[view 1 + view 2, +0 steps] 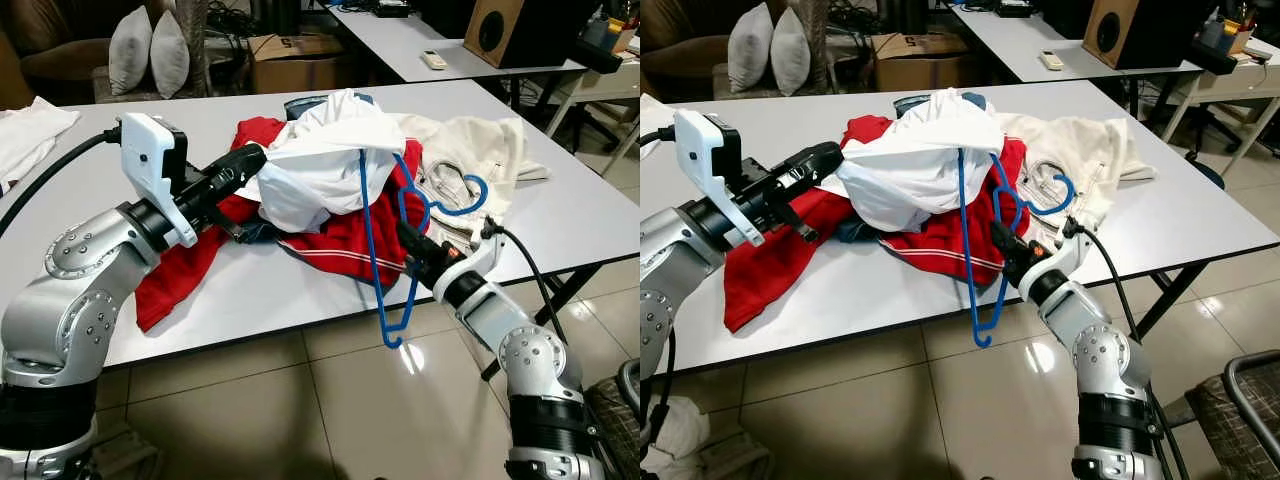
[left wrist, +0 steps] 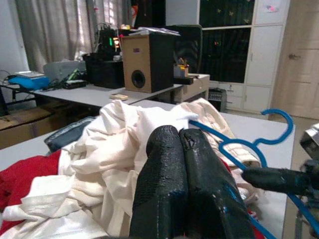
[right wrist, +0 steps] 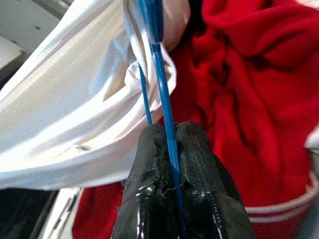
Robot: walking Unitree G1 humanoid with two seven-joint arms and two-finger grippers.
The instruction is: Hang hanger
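A blue wire hanger point(image 1: 371, 240) stands tilted at the table's front edge, its lower corner hanging past the edge and its hook point(image 1: 470, 195) over a cream garment. My right gripper point(image 1: 410, 240) is shut on the blue hanger point(image 3: 167, 119) partway along one arm. A white shirt point(image 1: 320, 160) is draped over the hanger's upper part, on top of a red garment point(image 1: 340, 245). My left gripper point(image 1: 250, 160) is shut on the white shirt's left edge, which stretches toward it. In the left wrist view its fingers point(image 2: 164, 164) press together before the white shirt point(image 2: 114, 149).
The clothes lie piled on a white table point(image 1: 580, 215), the cream garment point(image 1: 480, 145) to the right and another white cloth point(image 1: 25, 125) far left. Behind are a second table point(image 1: 400, 40), a cardboard box point(image 1: 295, 60), a speaker point(image 1: 500, 30) and pillows point(image 1: 150, 50). A chair point(image 1: 1250, 400) stands at my right.
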